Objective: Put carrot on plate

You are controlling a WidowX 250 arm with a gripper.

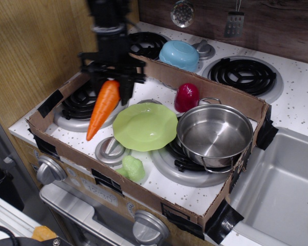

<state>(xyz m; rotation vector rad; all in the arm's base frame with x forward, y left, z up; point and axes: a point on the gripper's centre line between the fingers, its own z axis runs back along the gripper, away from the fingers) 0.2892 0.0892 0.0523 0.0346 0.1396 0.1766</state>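
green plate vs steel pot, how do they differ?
The plate is lime-green, matte and shallow with a wavy rim; the pot is shiny steel, deeper, straight-walled and has handles. The plate looks somewhat smaller than the pot. Both are round, empty and upright inside the cardboard tray.

No readable text showed anywhere. The pale panel (100, 192) on the stove front, between the knobs, carried faint marks that might have been lettering, but they were too blurred to make out. The cardboard wall (143, 197), the black tape patches, the pot and the other dishes bore no label, brand or number that could be read.
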